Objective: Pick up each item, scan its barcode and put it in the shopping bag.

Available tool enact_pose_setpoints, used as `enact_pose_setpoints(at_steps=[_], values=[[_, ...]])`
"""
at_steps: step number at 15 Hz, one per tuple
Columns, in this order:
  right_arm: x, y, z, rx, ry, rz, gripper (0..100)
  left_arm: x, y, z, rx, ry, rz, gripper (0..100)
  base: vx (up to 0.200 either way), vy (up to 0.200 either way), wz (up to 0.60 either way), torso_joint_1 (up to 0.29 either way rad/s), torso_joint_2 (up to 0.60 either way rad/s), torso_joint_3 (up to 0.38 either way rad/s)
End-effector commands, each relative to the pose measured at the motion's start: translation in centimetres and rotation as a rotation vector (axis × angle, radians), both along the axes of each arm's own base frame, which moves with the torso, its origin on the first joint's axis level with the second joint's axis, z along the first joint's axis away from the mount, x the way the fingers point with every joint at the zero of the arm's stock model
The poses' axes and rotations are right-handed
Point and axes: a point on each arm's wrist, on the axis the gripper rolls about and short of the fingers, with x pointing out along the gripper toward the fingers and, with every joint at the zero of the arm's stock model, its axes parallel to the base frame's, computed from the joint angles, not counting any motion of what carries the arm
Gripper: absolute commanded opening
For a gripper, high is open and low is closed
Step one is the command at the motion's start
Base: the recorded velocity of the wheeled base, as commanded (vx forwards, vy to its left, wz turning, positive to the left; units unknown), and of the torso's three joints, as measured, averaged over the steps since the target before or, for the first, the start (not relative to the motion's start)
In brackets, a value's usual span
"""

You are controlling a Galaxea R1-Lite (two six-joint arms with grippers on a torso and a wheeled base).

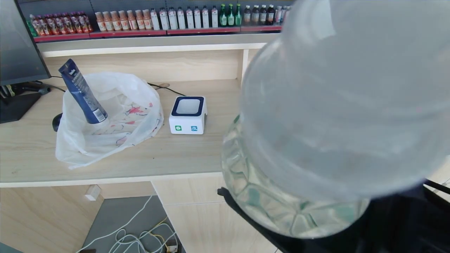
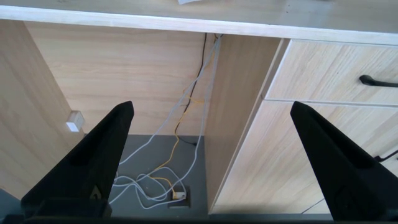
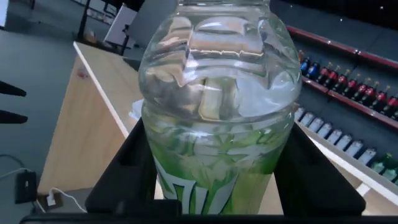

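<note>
The right end effector is clamped on a clear bottle, one black finger on each side of its lower body, where a green-and-white label shows. The arm holds it high and close to the head camera, top toward the lens. In the head view the bottle covers most of the right half and hides that part of the desk.

The left end effector is spread wide with nothing between its fingers. It hangs low, at the desk edge, facing the open knee space, where cables run down to the floor, and a drawer front with a dark handle.

On the desk, well to the left of the bottle, lies the white bag, mouth open, with a dark blue tube leaning inside it. Just beside the bag on its right stands the white scanner. A monitor stands at the desk's far left. Behind the desk runs a shelf lined with drinks.
</note>
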Motion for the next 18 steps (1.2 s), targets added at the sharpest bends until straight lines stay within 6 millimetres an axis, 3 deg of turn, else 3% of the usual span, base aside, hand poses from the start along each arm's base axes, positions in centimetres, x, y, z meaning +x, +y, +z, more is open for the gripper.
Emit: enact_pose_setpoints(at_steps=[1, 4, 9, 14, 15, 18], values=[[-1.1, 1.0, -0.6, -0.037, -0.026, 0.057, 0, 0.0, 0.0, 0.0, 0.0, 0.002, 0.0, 100, 0.0, 0.0, 0.0, 0.0, 0.0, 0.0], [-2.0, 1.3, -2.3, -0.132, -0.103, 0.13, 0, 0.0, 0.0, 0.0, 0.0, 0.002, 0.0, 100, 0.0, 0.0, 0.0, 0.0, 0.0, 0.0], [-2.0, 1.5, -2.5, -0.177, -0.136, 0.133, 0, 0.0, 0.0, 0.0, 0.0, 0.002, 0.0, 100, 0.0, 0.0, 0.0, 0.0, 0.0, 0.0], [-0.6, 2.8, 0.7, -0.262, -0.356, 0.191, 0, 0.0, 0.0, 0.0, 0.0, 0.002, 0.0, 100, 0.0, 0.0, 0.0, 0.0, 0.0, 0.0], [-0.7, 3.2, 3.2, -0.251, -0.401, 0.178, 0, 0.0, 0.0, 0.0, 0.0, 0.002, 0.0, 100, 0.0, 0.0, 0.0, 0.0, 0.0, 0.0], [-1.7, 3.1, 3.5, -0.354, -0.439, 0.146, 0, 0.0, 0.0, 0.0, 0.0, 0.002, 0.001, 100, 0.0, 0.0, 0.0, 0.0, 0.0, 0.0]])
